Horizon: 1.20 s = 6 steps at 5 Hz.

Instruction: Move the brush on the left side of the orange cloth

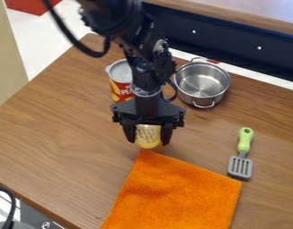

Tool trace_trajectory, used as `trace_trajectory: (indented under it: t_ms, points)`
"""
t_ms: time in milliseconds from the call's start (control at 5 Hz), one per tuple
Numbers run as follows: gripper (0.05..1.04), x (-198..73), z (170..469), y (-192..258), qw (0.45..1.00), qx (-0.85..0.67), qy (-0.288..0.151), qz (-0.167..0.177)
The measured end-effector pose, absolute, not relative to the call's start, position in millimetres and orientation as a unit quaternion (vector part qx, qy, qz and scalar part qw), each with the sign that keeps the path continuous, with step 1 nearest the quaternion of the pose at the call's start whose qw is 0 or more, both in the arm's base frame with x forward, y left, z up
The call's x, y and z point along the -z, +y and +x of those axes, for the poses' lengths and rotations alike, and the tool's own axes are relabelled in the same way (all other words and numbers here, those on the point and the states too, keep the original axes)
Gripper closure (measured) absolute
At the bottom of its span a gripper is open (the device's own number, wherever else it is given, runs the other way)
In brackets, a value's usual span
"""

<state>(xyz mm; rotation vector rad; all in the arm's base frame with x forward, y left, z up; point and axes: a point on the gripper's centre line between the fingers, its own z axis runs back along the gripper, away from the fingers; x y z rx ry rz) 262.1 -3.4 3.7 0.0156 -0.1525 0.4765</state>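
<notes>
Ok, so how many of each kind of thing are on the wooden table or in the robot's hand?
Brush, in the hand: 1 brush
Cans: 1 red can
Pots: 1 metal pot
Spatulas: 1 slotted spatula
Cloths: 1 orange cloth
Total: 5

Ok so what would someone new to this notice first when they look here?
Likely the orange cloth, spread at the bottom of the view. Next, the black arm coming in from the top edge, with the yellow brush between its jaws, near the cloth's upper-left corner.
</notes>
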Motion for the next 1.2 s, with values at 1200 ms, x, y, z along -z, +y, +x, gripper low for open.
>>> trace_trajectory:
  t_ms: [1200]
  points:
    - [0.321, -15.6, 236.0, 48.9, 0.541, -0.830, -0.136, -0.011]
